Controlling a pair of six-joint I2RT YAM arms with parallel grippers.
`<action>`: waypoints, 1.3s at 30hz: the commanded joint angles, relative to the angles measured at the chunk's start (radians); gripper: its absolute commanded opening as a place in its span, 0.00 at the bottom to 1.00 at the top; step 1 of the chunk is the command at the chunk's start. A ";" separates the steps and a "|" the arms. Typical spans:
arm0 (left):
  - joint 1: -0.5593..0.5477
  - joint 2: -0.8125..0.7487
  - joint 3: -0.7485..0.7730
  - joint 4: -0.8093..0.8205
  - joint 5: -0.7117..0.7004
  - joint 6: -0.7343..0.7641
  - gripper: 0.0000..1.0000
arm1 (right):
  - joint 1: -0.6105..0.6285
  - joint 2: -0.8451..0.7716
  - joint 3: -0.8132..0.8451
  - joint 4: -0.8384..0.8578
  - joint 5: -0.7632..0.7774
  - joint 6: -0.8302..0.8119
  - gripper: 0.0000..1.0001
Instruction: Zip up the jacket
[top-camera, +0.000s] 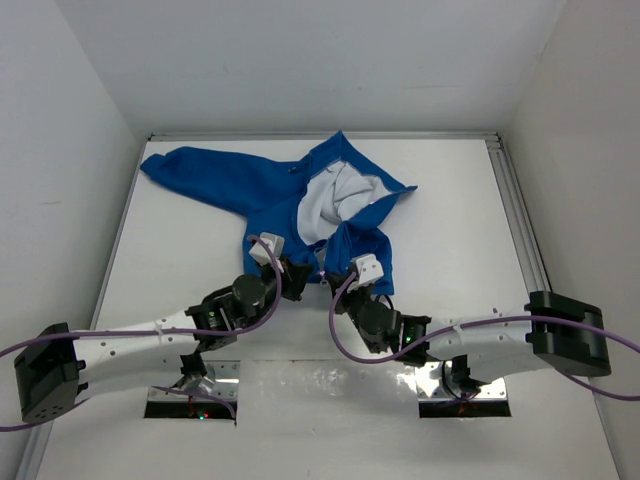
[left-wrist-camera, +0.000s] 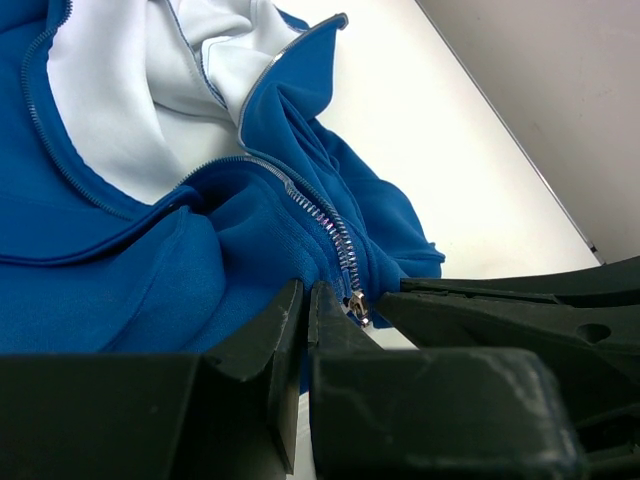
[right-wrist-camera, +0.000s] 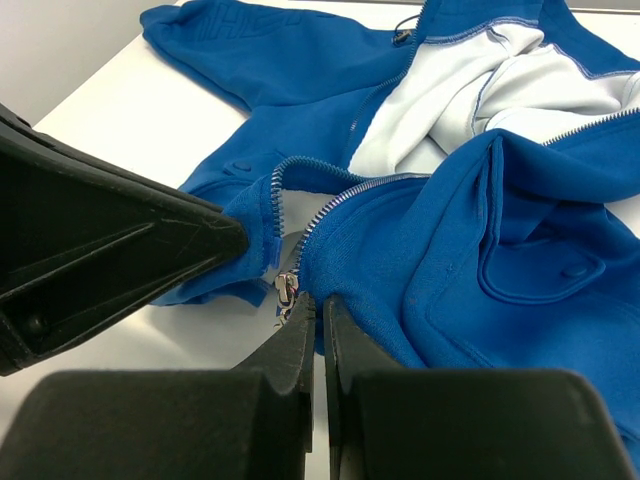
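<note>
Top view, jacket: The blue jacket (top-camera: 250, 190) lies crumpled and open-fronted at the middle of the far edge of the desk (top-camera: 450, 230). One sleeve (top-camera: 190, 170) reaches the far-left corner, and the pale lining (top-camera: 330, 200) shows.
Top view, grippers: The left gripper (top-camera: 296, 272) and right gripper (top-camera: 350, 277) meet side by side at the jacket's near hem. The gap between their fingers cannot be told from here.
Left wrist, left gripper: The fingers are drawn almost together, leaving only a thin slit. Their tips are clamped on hem fabric just beside the zipper slider (left-wrist-camera: 355, 305).
Left wrist, zipper: The zipper teeth (left-wrist-camera: 320, 215) climb from the slider toward the lining.
Right wrist, right gripper: The fingers are all but closed, nipping the hem's edge next to the slider. The left gripper's tip pinches the opposite hem corner.
Right wrist, seen only here: A pocket flap (right-wrist-camera: 540, 270) with a snap.
Right wrist, writing: None to be seen on the sleeve.
</note>
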 joint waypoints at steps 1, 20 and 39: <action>-0.018 -0.002 0.018 0.071 -0.001 -0.011 0.00 | 0.007 0.004 0.043 0.067 0.012 -0.013 0.00; -0.042 0.010 0.021 0.079 -0.019 -0.008 0.00 | 0.007 0.002 0.047 0.079 0.014 -0.017 0.00; -0.094 0.032 0.027 0.094 -0.059 0.007 0.00 | 0.007 0.011 0.103 0.050 0.007 -0.017 0.00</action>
